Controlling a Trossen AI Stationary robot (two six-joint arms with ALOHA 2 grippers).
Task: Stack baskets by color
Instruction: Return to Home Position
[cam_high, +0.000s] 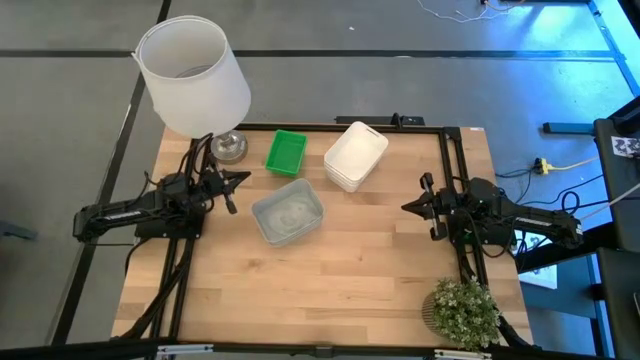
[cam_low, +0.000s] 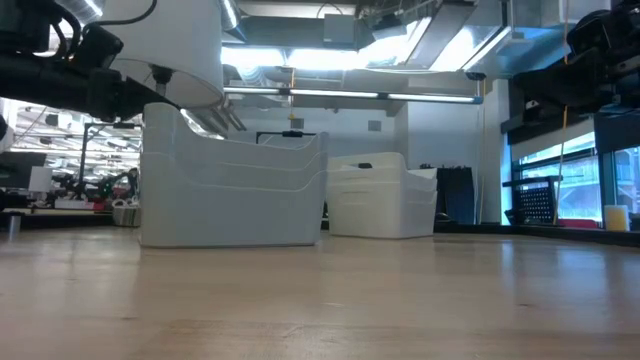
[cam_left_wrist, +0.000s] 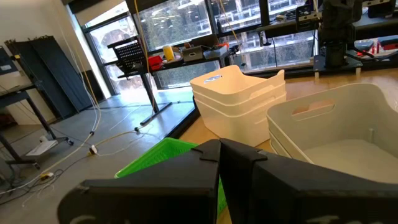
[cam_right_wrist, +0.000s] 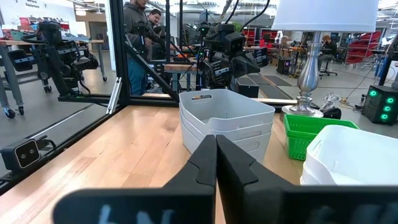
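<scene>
From where I stood, all three piles sat on the table (cam_high: 330, 290) between the arms. The green stack (cam_high: 286, 152) was by the lamp (cam_high: 192, 72), the white stack (cam_high: 355, 156) just beside it, and the grey stack (cam_high: 288, 213) nearer the middle. The left gripper (cam_high: 238, 182) hung with its fingers pressed together on nothing, near the grey stack's corner but apart from it. The right gripper (cam_high: 408, 207) (likewise clenched and empty, by its wrist view) pointed at the grey stack from well apart. The left was plainly the nearer arm. I judged its way home lay straight backward, away from the grey rim, whose long side ran slantwise across its front.
</scene>
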